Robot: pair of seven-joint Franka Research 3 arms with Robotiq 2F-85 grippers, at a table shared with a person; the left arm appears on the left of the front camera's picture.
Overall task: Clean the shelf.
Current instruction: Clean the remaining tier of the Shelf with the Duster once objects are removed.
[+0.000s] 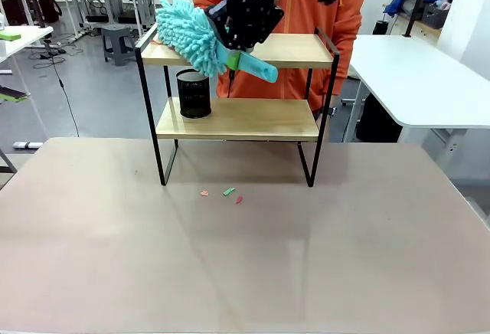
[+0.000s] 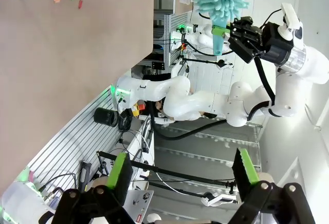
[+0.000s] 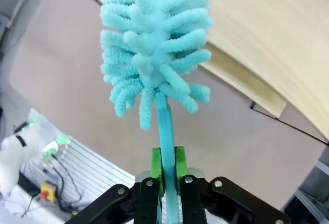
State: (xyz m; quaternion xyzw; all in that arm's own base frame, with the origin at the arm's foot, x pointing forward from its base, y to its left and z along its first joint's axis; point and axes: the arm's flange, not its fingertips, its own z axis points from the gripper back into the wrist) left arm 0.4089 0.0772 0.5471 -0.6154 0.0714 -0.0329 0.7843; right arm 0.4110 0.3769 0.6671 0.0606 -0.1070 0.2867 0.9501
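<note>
The shelf (image 1: 256, 119) stands at the far side of the brown tabletop (image 1: 230, 265), with a black mesh cup (image 1: 194, 93) on its lower board. Small red and green scraps (image 1: 228, 192) lie on the tabletop just in front of its legs. My right pincer (image 3: 165, 165) pinches the handle of a teal duster (image 1: 190, 34), whose fluffy head is by the top board's left end; I cannot tell if it touches. My left pincer (image 2: 182, 165) is spread and empty. A person in orange (image 1: 348, 20) stands behind the shelf, with a white table (image 1: 421, 73) to one side and grey floor beyond.

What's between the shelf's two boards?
A black mesh cup stands at the left end of the lower board, under the upper board, in the front view.
</note>
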